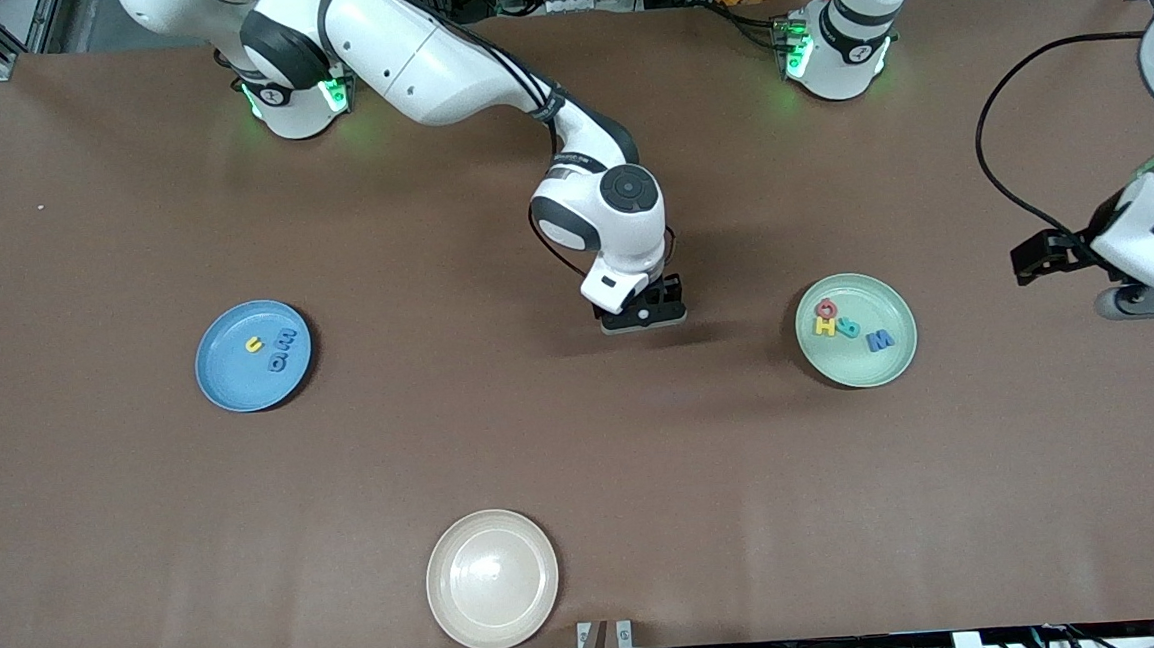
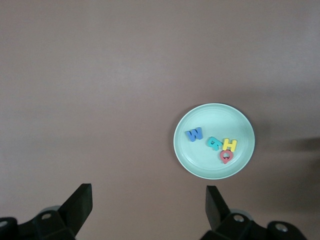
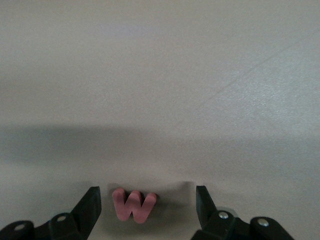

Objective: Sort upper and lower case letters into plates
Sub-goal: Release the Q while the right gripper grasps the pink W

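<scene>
1. Letters are almost all sorted: the blue plate (image 1: 252, 356), toward the right arm's end of the table, holds a yellow letter (image 1: 254, 345) and two dark blue letters (image 1: 282, 350); I cannot read their case.
2. On the mint green plate (image 1: 856, 330), toward the left arm's end, lie a red letter (image 1: 826, 309), a yellow H (image 1: 825, 327), a teal letter (image 1: 848, 327) and a blue M (image 1: 880, 342), close together.
3. One pink W (image 3: 133, 205) lies flat on the bare brown table (image 1: 584, 444), between the two plates, so I judge it is the last piece to sort.
4. My right gripper (image 1: 642, 312) stands low over this W, pointing straight down. In the right wrist view its fingers (image 3: 90, 210) stand one on each side of the W with a gap to it on both sides, so nothing is held yet.
5. I think this placing is for a pinch across the width of the W.
6. The right arm reaches from its base to the middle of the table, with the wrist bent downward.
7. My left gripper (image 2: 149, 207) waits high, beside the green plate toward the edge of the table, fingers wide apart and empty.
8. The cream plate (image 1: 492, 580), nearest to the front camera, has nothing in it.
</scene>
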You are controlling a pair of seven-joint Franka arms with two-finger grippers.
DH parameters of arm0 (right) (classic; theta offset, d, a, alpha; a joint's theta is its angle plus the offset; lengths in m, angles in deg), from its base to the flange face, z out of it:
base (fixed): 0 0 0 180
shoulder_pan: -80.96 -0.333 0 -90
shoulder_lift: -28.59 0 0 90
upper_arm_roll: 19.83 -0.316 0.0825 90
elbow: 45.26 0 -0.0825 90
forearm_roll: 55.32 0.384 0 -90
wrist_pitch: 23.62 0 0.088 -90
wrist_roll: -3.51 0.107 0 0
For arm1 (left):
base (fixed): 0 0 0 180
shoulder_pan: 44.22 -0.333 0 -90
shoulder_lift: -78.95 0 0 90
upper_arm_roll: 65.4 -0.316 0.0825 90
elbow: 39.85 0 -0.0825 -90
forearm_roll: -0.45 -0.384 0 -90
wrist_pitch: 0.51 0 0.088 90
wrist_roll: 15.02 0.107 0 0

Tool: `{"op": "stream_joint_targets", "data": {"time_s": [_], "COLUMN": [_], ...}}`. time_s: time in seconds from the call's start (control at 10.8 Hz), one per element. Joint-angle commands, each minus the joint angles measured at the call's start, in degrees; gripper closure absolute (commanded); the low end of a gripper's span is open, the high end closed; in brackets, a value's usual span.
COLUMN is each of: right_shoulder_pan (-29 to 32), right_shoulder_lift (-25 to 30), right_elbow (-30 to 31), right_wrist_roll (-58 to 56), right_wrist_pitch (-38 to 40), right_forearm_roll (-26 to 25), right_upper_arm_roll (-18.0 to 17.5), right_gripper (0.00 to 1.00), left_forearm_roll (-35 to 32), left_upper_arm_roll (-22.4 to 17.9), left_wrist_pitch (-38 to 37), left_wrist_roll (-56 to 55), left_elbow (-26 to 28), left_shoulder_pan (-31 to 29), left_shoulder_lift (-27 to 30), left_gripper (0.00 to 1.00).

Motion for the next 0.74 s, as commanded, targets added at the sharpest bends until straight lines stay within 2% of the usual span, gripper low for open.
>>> {"op": "stream_joint_targets", "data": {"time_s": [0.0, 0.19, 0.28, 0.56, 0.65], "right_shoulder_pan": [-1.3, -1.4, -1.4, -1.4, -1.4], "right_shoulder_lift": [-3.0, -3.5, -3.6, -3.7, -3.7], "right_elbow": [-3.6, -4.1, -4.3, -4.3, -4.3], "right_wrist_roll": [2.1, 2.3, 2.3, 2.2, 1.9], "right_wrist_pitch": [-0.7, -1.4, -1.4, -1.4, -1.4], "right_forearm_roll": [-0.8, -0.8, -0.7, -0.8, -0.9], "right_upper_arm_roll": [0.6, 0.6, 0.6, 0.7, 0.8], "right_gripper": [0.16, 0.20, 0.23, 0.38, 0.39], "left_forearm_roll": [-1.5, -1.3, -1.3, -1.1, -1.1], "left_upper_arm_roll": [4.6, 11.0, 12.4, 12.3, 12.4], "left_wrist_pitch": [-3.3, -5.4, -5.5, -5.9, -6.2], "left_wrist_roll": [-0.5, -0.4, -0.3, -0.2, -0.5], "left_elbow": [0.2, 0.2, 0.2, 0.0, 0.1], "left_shoulder_pan": [-3.3, -9.1, -9.8, -9.9, -9.9], "left_shoulder_lift": [4.2, 5.8, 6.8, 7.3, 8.3], "left_gripper": [0.00, 0.00, 0.00, 0.00, 0.00]}}
